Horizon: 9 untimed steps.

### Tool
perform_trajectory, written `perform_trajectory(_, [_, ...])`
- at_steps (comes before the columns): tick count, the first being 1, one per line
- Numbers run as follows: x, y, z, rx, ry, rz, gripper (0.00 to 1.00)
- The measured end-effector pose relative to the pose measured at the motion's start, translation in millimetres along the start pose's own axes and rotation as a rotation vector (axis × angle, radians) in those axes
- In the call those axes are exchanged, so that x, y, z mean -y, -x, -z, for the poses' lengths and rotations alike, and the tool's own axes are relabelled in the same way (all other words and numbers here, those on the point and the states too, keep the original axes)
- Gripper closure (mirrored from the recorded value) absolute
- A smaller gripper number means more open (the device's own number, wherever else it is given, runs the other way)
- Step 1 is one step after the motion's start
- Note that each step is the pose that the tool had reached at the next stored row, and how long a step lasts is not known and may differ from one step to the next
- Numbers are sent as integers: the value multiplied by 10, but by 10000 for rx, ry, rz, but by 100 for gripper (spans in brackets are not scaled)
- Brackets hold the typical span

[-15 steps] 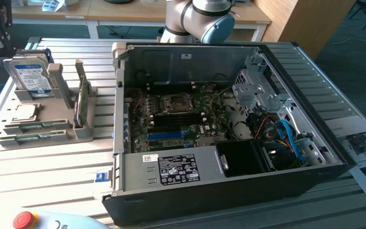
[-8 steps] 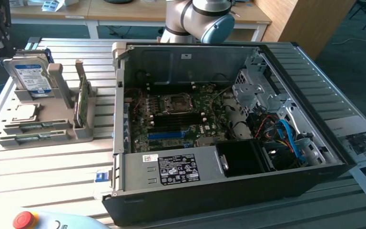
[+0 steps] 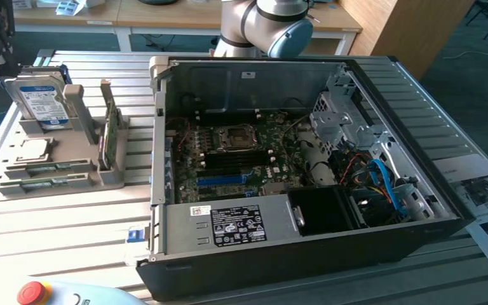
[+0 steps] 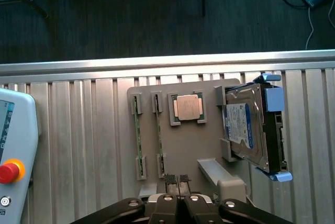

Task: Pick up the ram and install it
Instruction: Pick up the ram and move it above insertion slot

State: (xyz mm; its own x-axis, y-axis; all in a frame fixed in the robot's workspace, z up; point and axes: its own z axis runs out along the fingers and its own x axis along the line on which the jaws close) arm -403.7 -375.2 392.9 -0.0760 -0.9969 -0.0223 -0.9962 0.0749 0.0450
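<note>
Step in hand: reaching for the ram, nothing grasped yet. In the wrist view the jaws are pinched shut and empty. They hover over the edge of the flat grey plastic holder tray (image 4: 209, 143), which sits on the ribbed aluminium table (image 4: 78, 130).

Two long narrow green ram sticks sit in parallel slots of the tray. The inner ram stick (image 4: 158, 130) is beside the square copper-toned CPU chip (image 4: 188, 107), and the outer ram stick (image 4: 137, 130) is just past it. The jaws are nearest the inner ram stick's end, a little off its line toward the CPU chip. The silver hard drive with blue-white label (image 4: 246, 130) stands at the tray's other side, well apart from both sticks.

To do it well, my judgement:
- Spread the jaws before any descent; shut tips would land on the board.
- Centre over one stick at mid-length, with the pads across its thin faces and away from the grey end clips.
- The sticks are close neighbours, so square up to avoid nudging the second one or the CPU chip.
- Pull straight out of the slot, no levering.

In the exterior view the open black PC case (image 3: 312, 270) lies just beside the tray, on the exterior view's right.
</note>
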Motion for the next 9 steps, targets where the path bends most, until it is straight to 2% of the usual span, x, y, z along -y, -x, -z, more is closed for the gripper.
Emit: perform_trajectory(9, [0, 0, 0, -12, 5, 265, 90])
